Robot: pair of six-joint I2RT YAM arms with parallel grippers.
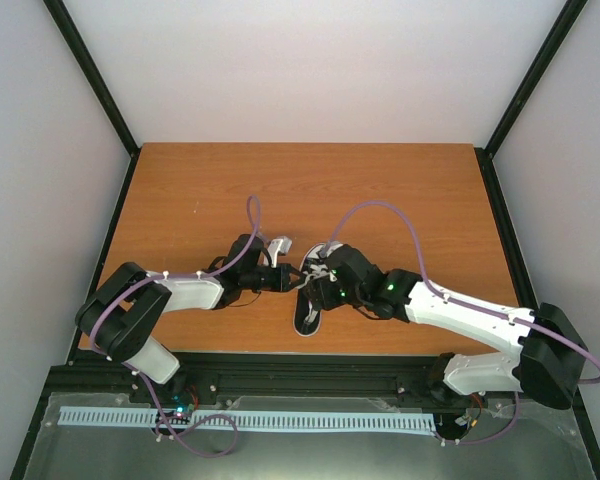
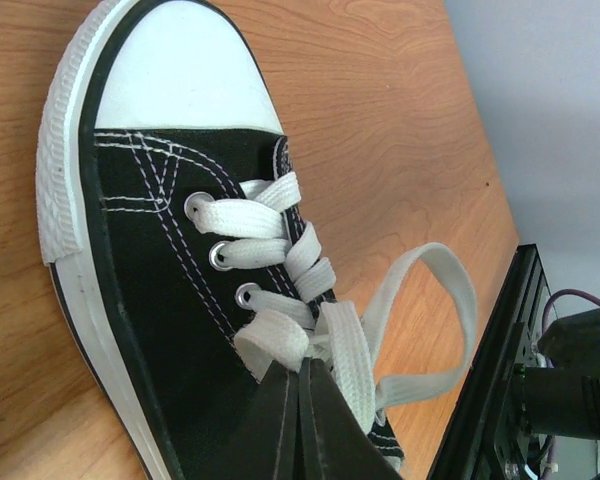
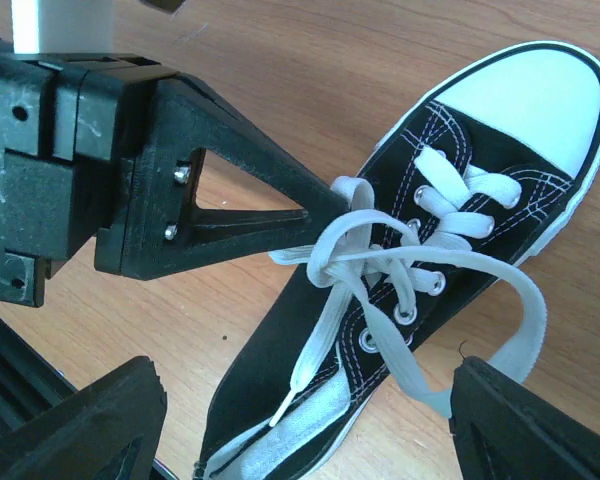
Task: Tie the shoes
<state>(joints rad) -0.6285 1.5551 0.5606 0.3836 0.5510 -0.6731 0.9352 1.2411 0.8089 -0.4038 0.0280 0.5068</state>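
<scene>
Right wrist view: the sneaker (image 3: 280,340) rests sole-down on the wooden table (image 3: 280,60). Its long axis runs diagonally, with the white rubber toe cap (image 3: 530,110) at upper right and the heel end passing down between the fingers of the right gripper (image 3: 305,385). Those fingers stand wide apart, one on each side of the shoe, gripping nothing.

The left gripper (image 3: 335,195) enters from the left. Its black wedge-shaped fingers are pressed together on a lace strand (image 3: 355,190) at the crossing above the tongue.

A flat lace loop (image 3: 525,310) arcs off the shoe's far side and returns just beside the finger at lower right; contact cannot be determined. A free lace end (image 3: 315,355) trails toward the heel.

Judgement: the right arm is free and nearer the loop. The coming grasp depends on the loop lying sideways of the open claw, across the shoe's long axis.

Materials:
- matte black canvas with white stitching
- metal eyelets (image 2: 218,255)
- flat woven laces
- ribbed rubber sole edge (image 2: 55,150)
- smooth wood-grain laminate
</scene>
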